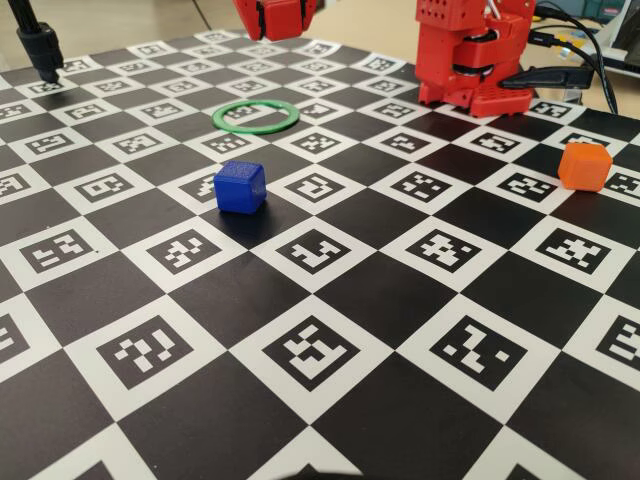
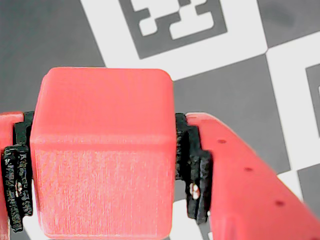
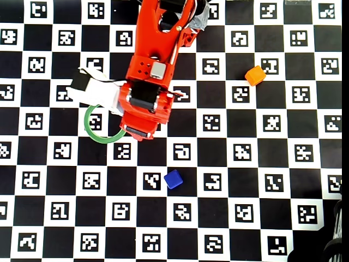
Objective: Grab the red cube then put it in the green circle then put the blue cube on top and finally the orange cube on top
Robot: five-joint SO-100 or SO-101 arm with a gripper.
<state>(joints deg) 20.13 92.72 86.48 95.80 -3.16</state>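
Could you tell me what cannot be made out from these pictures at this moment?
- Red cube: hidden under the arm in the overhead view.
- Gripper: cut off by the top edge in the fixed view.
- Green circle: partly covered by the arm overhead; absent from the wrist view, so the cube's alignment over it is unclear.

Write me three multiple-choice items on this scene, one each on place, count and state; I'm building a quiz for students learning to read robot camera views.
1. In the fixed view, where is the blue cube relative to the green circle?
A. inside it
B. nearer the camera, outside it
C. behind it

2. How many cubes rest on the checkered board?
A. one
B. two
C. three

3. What is the gripper doing?
A. open and empty
B. shut on the orange cube
C. shut on the red cube

Answers: 1 B, the ring lies empty beyond the blue cube. 2 B, only the blue cube and the orange cube sit there. 3 C, the wrist view shows the red cube between both pads.
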